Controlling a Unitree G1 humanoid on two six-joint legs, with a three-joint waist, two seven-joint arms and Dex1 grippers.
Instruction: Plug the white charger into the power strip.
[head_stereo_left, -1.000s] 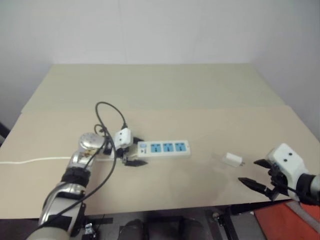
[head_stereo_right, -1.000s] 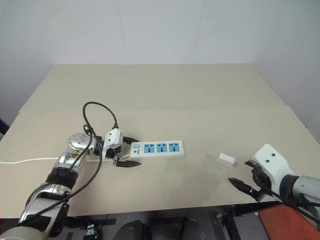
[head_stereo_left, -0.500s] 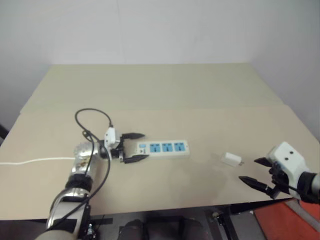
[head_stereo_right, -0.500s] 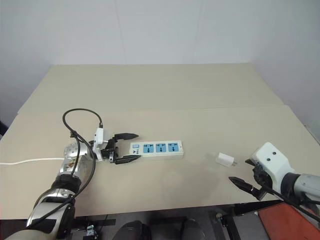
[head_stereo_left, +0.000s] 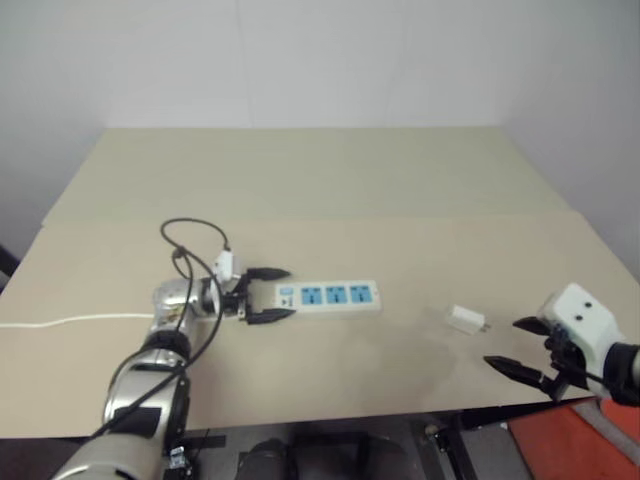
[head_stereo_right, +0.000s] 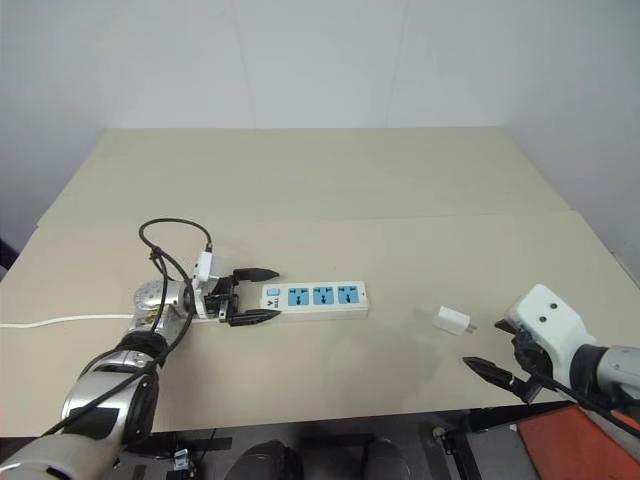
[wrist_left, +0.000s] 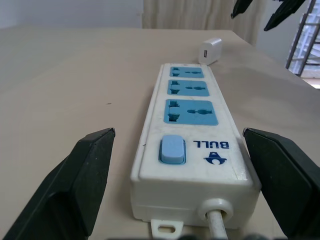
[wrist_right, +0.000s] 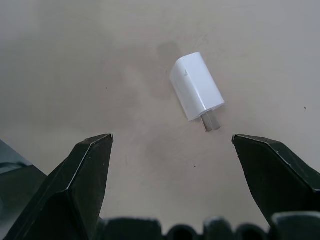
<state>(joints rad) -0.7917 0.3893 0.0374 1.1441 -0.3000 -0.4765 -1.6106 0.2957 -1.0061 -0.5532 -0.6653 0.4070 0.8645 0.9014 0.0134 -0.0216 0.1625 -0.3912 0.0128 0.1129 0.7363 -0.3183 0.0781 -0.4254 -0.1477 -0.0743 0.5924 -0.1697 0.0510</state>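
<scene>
So the power strip (head_stereo_right: 313, 296) lies flat on the tan table (head_stereo_right: 330, 190), switch end toward the left gripper (head_stereo_right: 258, 295), whose fingers are spread wide just off that end, gripping nothing. Over to the right, the white charger (head_stereo_right: 451, 321) lies on its side, near the right gripper (head_stereo_right: 502, 350), also spread and empty.

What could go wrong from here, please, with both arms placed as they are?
The small white cube charger lies flat, prongs sideways; the open right gripper may nudge it away rather than grip it. The long white power strip lies loose; the open left gripper at its switch end could push it askew.
</scene>
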